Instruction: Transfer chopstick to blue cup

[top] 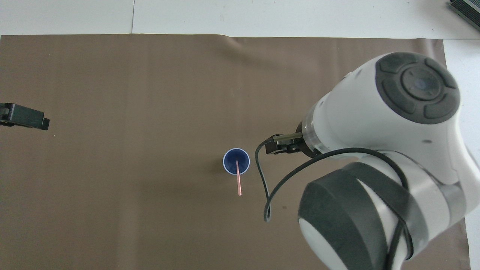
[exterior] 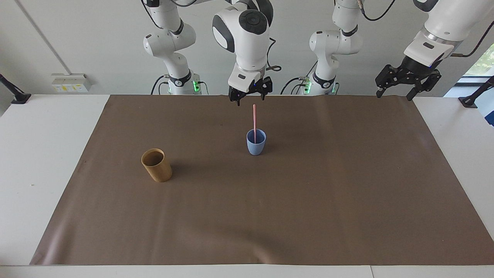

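The light-blue cup (exterior: 256, 143) stands upright on the brown mat, about midway along the table. The pale-pink chopstick (exterior: 254, 117) stands in it, nearly upright, with its top leaning toward the robots. In the overhead view the blue cup (top: 236, 161) and the chopstick (top: 238, 182) both show uncovered. My right gripper (exterior: 250, 97) hangs open well above the chopstick's top and off to its side, apart from it and holding nothing. My left gripper (exterior: 399, 90) waits open and raised over the mat's edge at the left arm's end.
A tan-brown cup (exterior: 156, 165) stands on the mat (exterior: 308, 200) toward the right arm's end, farther from the robots than the blue cup. The right arm's bulk (top: 375, 168) hides it in the overhead view. White table (exterior: 46, 154) borders the mat.
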Controlling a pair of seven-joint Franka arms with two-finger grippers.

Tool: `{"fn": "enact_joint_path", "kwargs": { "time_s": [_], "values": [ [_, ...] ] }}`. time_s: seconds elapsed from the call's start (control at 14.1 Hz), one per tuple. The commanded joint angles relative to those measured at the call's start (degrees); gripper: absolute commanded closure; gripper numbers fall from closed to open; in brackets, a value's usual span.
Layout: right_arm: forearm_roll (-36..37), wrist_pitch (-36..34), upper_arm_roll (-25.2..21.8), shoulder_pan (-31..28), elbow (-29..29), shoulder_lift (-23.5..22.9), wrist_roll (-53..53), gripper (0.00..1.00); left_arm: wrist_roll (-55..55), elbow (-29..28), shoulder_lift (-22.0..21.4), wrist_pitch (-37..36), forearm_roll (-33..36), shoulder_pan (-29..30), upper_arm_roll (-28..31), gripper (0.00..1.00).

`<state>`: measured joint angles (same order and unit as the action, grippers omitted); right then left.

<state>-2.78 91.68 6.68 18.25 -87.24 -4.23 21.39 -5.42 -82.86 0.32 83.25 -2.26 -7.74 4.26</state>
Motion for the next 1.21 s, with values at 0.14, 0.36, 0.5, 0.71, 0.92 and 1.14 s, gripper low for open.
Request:
{"fn": "enact_joint_path", "kwargs": {
  "time_s": [0.14, 0.36, 0.5, 0.71, 0.92, 1.14],
  "values": [
    [6.90, 1.04, 0.52, -3.91, 3.29, 0.28, -0.74, 0.00, -0.12, -1.25, -1.28, -0.55, 1.03, 0.89, -0.65, 0.00],
    [7.17, 1.04, -1.14, -3.92, 5.92, 0.28, -0.21, 0.00, -0.12, -1.25, -1.28, -0.55, 1.12, 0.63, -0.74, 0.00],
    [7.00, 0.34, -2.81, -4.01, 7.78, 0.54, -0.30, 0.00, -0.12, -1.25, -1.28, -0.55, 1.03, 0.71, -0.74, 0.00],
    [6.30, -0.10, -5.80, -4.01, 7.96, 3.52, -0.65, 0.00, -0.12, -1.25, -1.20, -0.55, 1.03, 0.71, -0.74, 0.00],
    [6.12, -2.73, -9.23, -4.88, 7.96, 5.02, -2.22, 0.00, 0.06, -1.25, -1.20, -0.37, 1.03, 0.45, -0.74, 0.00],
    [3.67, -5.46, -9.58, -8.74, 7.61, 6.16, -8.80, 0.00, 0.15, -1.25, -1.28, -0.28, 1.03, 0.36, -0.74, 0.00]
  ]
}}
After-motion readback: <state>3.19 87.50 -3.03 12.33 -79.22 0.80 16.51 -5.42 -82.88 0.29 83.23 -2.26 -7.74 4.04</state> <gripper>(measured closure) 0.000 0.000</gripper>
